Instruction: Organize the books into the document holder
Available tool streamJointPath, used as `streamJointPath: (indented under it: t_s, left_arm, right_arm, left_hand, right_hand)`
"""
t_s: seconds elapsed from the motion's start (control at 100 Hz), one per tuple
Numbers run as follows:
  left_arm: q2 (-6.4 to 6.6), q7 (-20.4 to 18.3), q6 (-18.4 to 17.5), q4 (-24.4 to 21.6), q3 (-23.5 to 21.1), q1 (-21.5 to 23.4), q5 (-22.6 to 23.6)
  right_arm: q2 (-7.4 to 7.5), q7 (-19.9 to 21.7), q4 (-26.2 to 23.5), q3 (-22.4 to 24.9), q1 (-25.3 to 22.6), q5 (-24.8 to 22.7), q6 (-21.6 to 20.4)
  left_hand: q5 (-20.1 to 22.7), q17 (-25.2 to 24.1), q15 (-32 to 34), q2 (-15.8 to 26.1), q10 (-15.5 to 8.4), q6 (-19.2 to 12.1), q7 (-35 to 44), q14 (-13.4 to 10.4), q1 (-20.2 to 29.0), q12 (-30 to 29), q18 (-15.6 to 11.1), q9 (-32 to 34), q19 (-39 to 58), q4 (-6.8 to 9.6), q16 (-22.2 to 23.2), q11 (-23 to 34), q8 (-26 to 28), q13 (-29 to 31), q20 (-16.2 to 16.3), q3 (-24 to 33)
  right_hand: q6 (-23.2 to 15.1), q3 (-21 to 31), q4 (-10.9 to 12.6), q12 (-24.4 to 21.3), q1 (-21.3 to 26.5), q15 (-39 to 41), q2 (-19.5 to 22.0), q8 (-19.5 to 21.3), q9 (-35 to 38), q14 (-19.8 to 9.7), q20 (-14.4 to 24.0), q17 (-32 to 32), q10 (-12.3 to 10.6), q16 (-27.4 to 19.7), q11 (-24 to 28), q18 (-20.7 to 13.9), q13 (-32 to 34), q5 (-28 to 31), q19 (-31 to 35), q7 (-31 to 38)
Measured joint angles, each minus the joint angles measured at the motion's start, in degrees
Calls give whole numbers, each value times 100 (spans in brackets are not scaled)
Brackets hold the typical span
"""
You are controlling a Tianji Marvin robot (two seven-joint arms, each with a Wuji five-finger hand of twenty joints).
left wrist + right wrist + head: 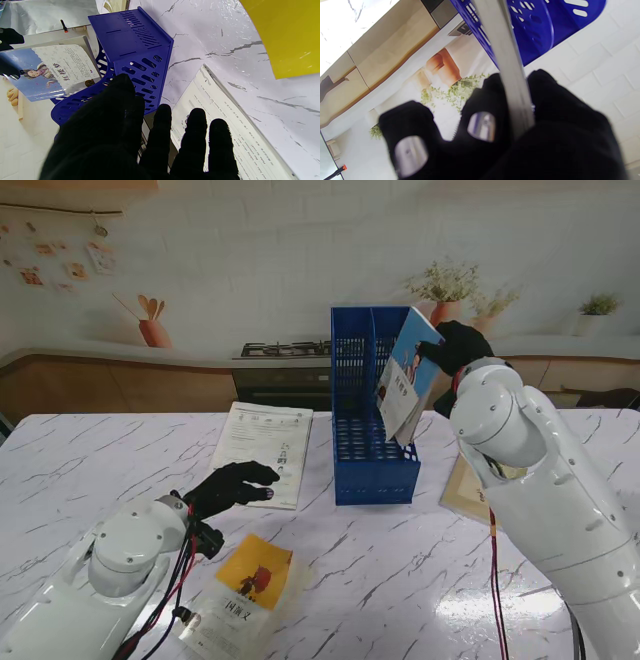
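A blue perforated document holder [362, 450] [140, 47] [535, 27] stands upright in the middle of the table. My right hand [455, 345] [510, 135] is shut on a blue-and-white book [408, 380] [50, 70] [507, 62], held tilted over the holder's right compartment, its lower edge inside the holder. My left hand [235, 483] [140, 140] is open, palm sideways, fingertips hovering near a white booklet [265, 445] [235, 132] lying flat left of the holder. A yellow-and-white book [245, 595] [287, 32] lies flat nearer to me.
A tan book [470, 490] lies flat to the right of the holder, partly hidden by my right arm. Beyond the table's far edge are a stove, wooden cabinets and potted plants on a counter.
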Motion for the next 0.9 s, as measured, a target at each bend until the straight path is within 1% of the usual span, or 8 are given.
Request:
streamJointPath:
  t_s: [0.19,0.42,0.64,0.9]
  left_arm:
    - [12,-39,36,0,-2,18,1]
    - [16,-40,73,-18,-6,52,1]
    - [19,-39,86,-31,-6,66,24]
    - [19,-29,99,-42,-4,78,31]
  right_arm:
    - [-29,-37,337,-185,175,-59,-12]
    - [-37,-34,610,-371,306,-57,-11]
    - [-67,-64,810,-501,331,-37,-35]
    - [-104,-112,1119,-668,352,106,-81]
  left_hand:
    - [0,0,0,0,0,0,1,0,0,0,0,0,0,0,0,0,11,0,0,0]
    - [0,0,0,1,0,0,5,0,0,0,0,0,0,0,0,0,62,0,0,0]
    - [0,0,0,1,0,0,10,0,0,0,0,0,0,0,0,0,62,0,0,0]
    - [0,0,0,1,0,0,46,0,1,0,0,0,0,0,0,0,63,0,0,0]
  right_hand:
    - [0,0,0,0,0,1,0,-68,0,0,2,1,0,0,0,0,0,-7,0,41]
    - [-1,0,0,-5,0,2,0,-132,0,0,3,1,-1,0,0,-1,1,-12,0,59]
    - [-1,0,0,-9,0,2,0,-190,0,0,5,1,-1,0,0,-1,1,-14,0,67]
    - [-1,0,0,-21,0,3,0,-281,0,0,5,2,-3,0,0,-2,1,-62,0,143]
